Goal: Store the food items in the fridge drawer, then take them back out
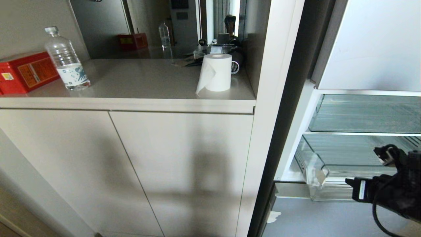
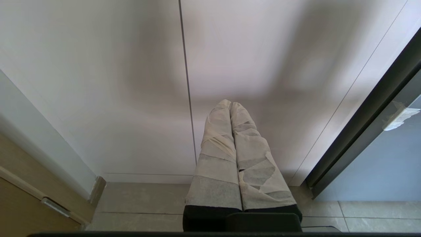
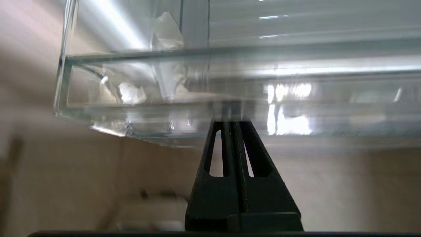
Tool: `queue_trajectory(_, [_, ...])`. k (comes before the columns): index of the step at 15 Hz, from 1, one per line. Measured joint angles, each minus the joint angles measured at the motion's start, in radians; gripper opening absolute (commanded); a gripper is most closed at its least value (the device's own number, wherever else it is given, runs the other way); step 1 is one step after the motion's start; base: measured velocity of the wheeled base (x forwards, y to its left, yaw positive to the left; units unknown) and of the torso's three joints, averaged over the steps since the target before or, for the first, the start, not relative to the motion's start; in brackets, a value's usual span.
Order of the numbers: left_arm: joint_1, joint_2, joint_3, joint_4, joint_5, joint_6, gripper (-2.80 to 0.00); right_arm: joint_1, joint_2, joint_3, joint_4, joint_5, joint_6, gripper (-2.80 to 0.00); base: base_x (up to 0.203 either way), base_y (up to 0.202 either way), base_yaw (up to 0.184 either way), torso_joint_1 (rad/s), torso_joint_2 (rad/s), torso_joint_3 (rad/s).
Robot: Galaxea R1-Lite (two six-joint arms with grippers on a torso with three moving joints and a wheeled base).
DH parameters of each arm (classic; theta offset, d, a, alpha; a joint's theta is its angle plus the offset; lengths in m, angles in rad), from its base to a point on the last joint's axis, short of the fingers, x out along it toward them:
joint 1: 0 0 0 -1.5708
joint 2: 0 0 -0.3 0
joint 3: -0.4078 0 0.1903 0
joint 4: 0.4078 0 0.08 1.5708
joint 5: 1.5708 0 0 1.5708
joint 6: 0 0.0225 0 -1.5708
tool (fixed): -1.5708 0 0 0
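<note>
The fridge drawer (image 1: 345,153) is a wide clear plastic drawer in the open fridge at the right of the head view. Its thick front lip (image 3: 230,82) fills the right wrist view. My right gripper (image 3: 232,122) is shut and empty, its black fingertips just below and in front of that lip. My right arm (image 1: 394,191) shows at the lower right of the head view, beside the drawer's front. My left gripper (image 2: 230,104) has tape-wrapped fingers. It is shut on nothing and hangs low before a white cabinet door. No food items are in view.
White cabinet doors (image 1: 164,164) stand left of the fridge under a counter (image 1: 138,82). The counter holds a water bottle (image 1: 65,61), a red box (image 1: 23,70) and a paper roll (image 1: 215,72). A glass shelf (image 1: 368,113) sits above the drawer.
</note>
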Motion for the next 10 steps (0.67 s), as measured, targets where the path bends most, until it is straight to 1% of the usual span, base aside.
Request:
queue_trajectory(4, [0.000,0.000,0.000,0.000,0.000,0.000,-2.80,0.008,0.243,-0.110,-0.287,-0.009,0.130,-2.80,0.000,0.000,0.000,0.000,0.00,0.000])
queue_trajectory(5, [0.000,0.000,0.000,0.000,0.000,0.000,-2.80,0.009,0.281,-0.123,-0.338,-0.015,0.166,-2.80,0.000,0.000,0.000,0.000,0.00,0.000])
queue_trajectory(7, [0.000,0.000,0.000,0.000,0.000,0.000,-2.80,0.011,0.298,-0.093,-0.357,-0.016,0.176,-2.80,0.000,0.000,0.000,0.000,0.00,0.000])
queue_trajectory(10, [0.000,0.000,0.000,0.000,0.000,0.000,-2.80,0.011,0.211,0.008,-0.357,-0.015,0.178,-2.80,0.000,0.000,0.000,0.000,0.00,0.000])
